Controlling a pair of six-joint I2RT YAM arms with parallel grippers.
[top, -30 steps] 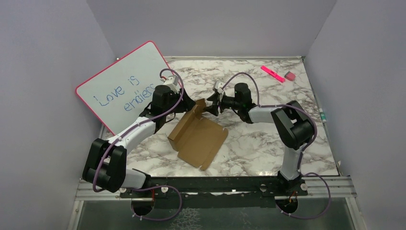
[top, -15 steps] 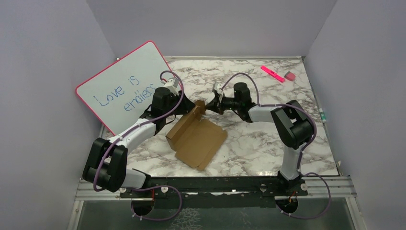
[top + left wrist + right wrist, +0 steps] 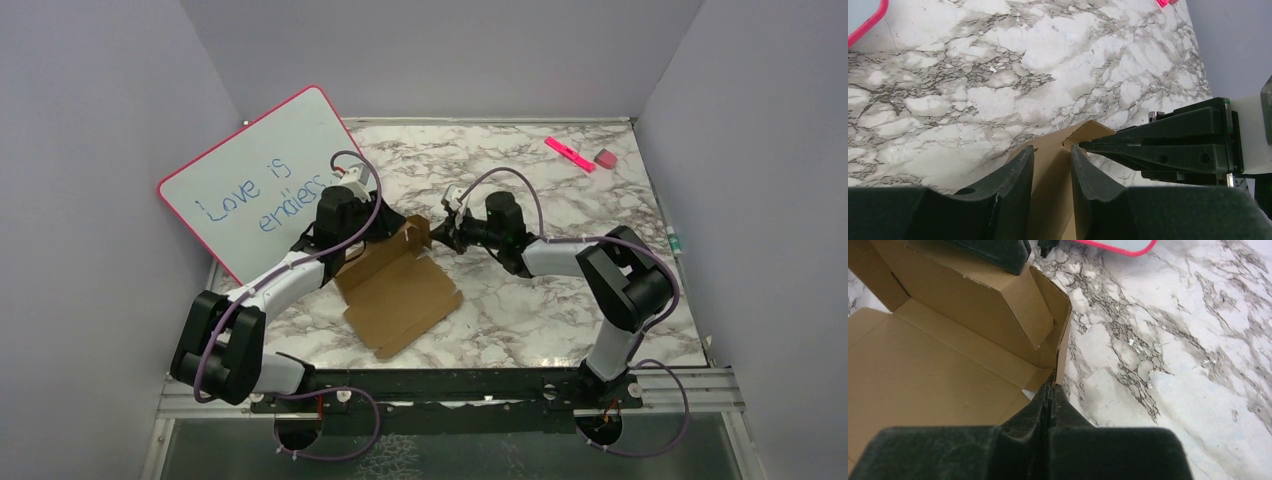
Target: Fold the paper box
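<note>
Top external: paper box (image 3: 400, 295) lies mid-table on the marble table (image 3: 560, 290), between the two arms, and is mostly flat with its inside face up. Its far side wall stands up. The long axis seems to run diagonally, near-left to far-right, parallel to that raised wall. The far-right corner points at the right gripper (image 3: 437, 238).

Left wrist: left gripper (image 3: 1052, 150) is narrow and straddles the raised wall. Cardboard fills the gap between its fingers (image 3: 1015, 172), so I read it as gripping the wall.

Right wrist: right gripper (image 3: 1050, 390) has its jaws pressed together on the thin edge of the corner tab (image 3: 1063, 340) at the end of the side wall (image 3: 993, 305). The tab is bent partway inward, not yet square to the wall.

Step in hand, as I judge it: forming the first corner, with the wall held upright while the end tab is turned in. Most of the fold is not yet done; the other walls lie flat.

Next move likely calls for the right arm to swing the tab along its crease toward the base panel while the left arm keeps the wall vertical. The sheet is light and could slide or lift.

Elsewhere: pink-framed whiteboard (image 3: 255, 185) leans at the left; pink marker (image 3: 570, 153) and eraser (image 3: 605, 158) sit far right, close together.
</note>
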